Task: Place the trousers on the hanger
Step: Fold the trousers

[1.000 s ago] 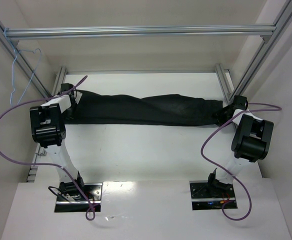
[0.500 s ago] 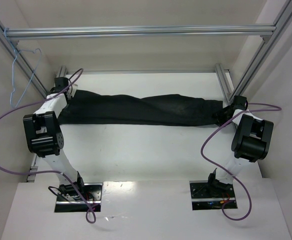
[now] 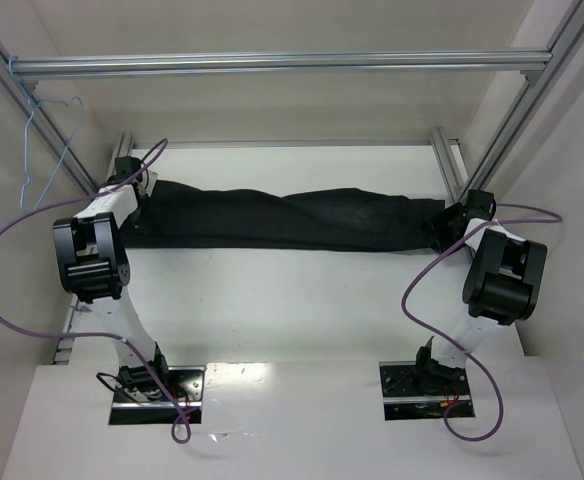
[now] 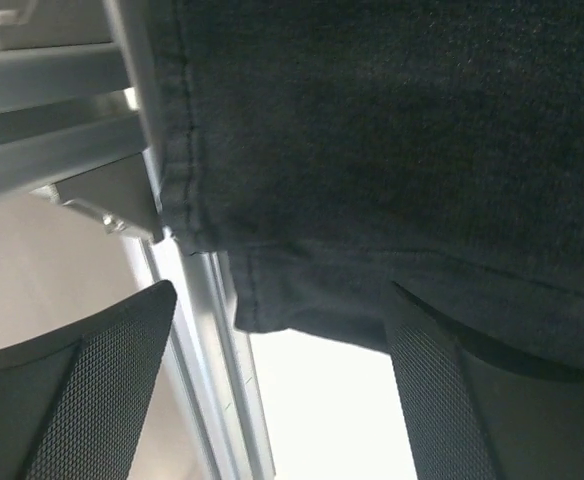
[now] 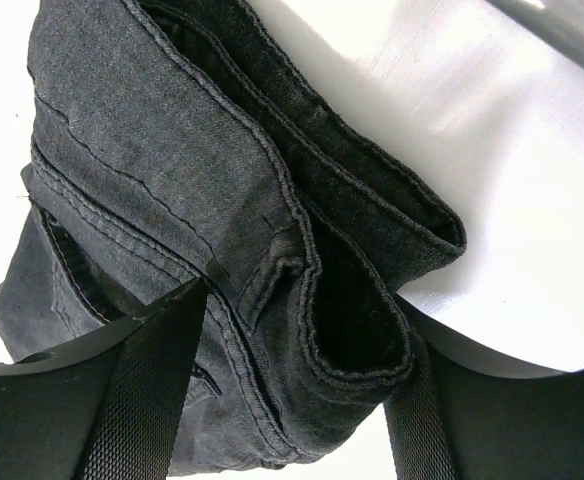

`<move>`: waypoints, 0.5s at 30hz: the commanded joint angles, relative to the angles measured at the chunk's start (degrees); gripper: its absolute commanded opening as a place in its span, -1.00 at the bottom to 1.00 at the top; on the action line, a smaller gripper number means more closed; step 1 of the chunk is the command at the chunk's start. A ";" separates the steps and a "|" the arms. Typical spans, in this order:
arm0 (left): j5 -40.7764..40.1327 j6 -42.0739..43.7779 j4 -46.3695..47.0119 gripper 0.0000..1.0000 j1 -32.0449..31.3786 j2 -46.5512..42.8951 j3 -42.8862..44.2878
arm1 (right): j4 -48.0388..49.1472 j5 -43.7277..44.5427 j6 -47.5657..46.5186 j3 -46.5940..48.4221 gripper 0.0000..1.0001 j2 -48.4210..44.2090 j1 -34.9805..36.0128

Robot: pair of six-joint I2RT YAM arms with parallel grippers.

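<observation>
Flanking the trousers (image 3: 292, 220) — left gripper (image 4: 277, 315) gapes open, right gripper (image 5: 302, 305) straddles waistband (image 5: 372, 215), grip unclear.

A white table (image 3: 292, 300) fills the middle of the top view, and there's a bright patch of glare (image 3: 237, 372) at its near edge. Over it a silver aluminium bar (image 3: 272, 63) runs straight across, slanted frame posts (image 3: 532, 95) flank both sides, and plain off-white walls (image 3: 272, 20) close in behind.

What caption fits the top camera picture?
Black trousers lie stretched across the table; the blue hanger hangs far left.
</observation>
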 commanded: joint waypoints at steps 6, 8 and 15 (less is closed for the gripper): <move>-3.66 -2.16 4.89 0.86 -0.23 5.91 -0.25 | 0.11 2.68 -0.66 0.23 0.00 2.56 0.03; -3.66 -2.16 6.03 0.69 -0.23 6.52 -0.78 | 0.11 2.16 -0.66 0.23 -0.18 2.56 0.03; -2.96 -2.78 6.12 -0.38 -0.23 6.54 -1.48 | 0.64 2.68 -1.27 -0.82 -0.18 2.03 0.03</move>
